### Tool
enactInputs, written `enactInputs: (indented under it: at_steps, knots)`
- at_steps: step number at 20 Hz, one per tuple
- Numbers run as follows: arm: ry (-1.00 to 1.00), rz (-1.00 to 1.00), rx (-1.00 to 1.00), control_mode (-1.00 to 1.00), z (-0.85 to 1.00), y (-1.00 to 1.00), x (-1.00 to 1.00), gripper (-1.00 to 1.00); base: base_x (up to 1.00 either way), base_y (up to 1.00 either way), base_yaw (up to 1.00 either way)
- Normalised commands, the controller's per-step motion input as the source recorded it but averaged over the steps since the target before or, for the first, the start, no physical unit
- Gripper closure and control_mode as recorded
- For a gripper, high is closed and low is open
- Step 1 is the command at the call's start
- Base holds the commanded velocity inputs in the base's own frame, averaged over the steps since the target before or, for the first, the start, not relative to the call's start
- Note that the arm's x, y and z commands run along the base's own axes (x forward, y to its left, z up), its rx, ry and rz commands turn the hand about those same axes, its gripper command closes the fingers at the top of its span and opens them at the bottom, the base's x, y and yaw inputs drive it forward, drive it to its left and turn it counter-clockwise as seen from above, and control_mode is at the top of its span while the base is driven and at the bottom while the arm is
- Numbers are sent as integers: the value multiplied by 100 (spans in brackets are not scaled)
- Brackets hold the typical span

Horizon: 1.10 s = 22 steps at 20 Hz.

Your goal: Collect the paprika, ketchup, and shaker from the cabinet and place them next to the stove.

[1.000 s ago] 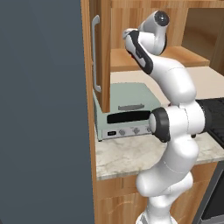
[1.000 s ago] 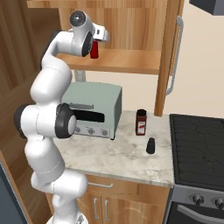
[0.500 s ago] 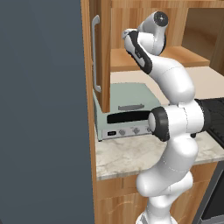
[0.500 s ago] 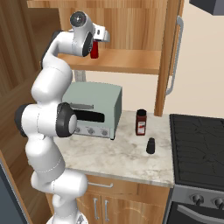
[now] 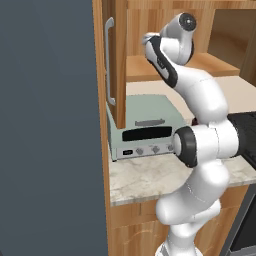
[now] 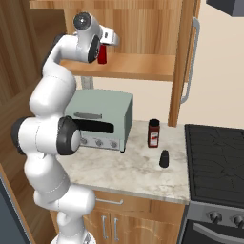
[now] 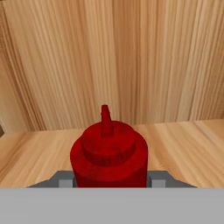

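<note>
Where the arm reaches: raised high into the cabinet (image 6: 143, 66); hand level at the shelf
Gripper (image 6: 102, 53): fingers flank the ketchup (image 7: 109, 155) on the shelf; whether they pinch it, cannot tell
Right base view adds: paprika (image 6: 153, 133) and shaker (image 6: 164, 158) on counter (image 6: 124, 171), beside the stove (image 6: 217, 162); toaster oven (image 6: 97, 119) below shelf

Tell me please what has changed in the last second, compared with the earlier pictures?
The arm's elbow shifted slightly. The gripper stays at the ketchup on the cabinet shelf, with the bottle between the fingers; whether they press on it cannot be told. The paprika and the shaker stand as before on the counter beside the stove.
</note>
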Motion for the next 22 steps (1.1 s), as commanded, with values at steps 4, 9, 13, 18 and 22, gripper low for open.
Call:
enactInputs:
  at_steps: [4, 9, 13, 18, 22]
  knots:
    - [-7, -20, 3, -100, 2, -5, -84, 100, 0, 0, 0]
    - [0, -23, 1, -100, 1, -22, -87, 100, 0, 0, 0]
    - [0, -18, 0, -100, 2, -49, -74, 100, 0, 0, 0]
    - [1, 2, 0, -100, -7, -58, -69, 100, 0, 0, 0]
    - [1, 15, 0, -100, -27, -76, -74, 100, 0, 0, 0]
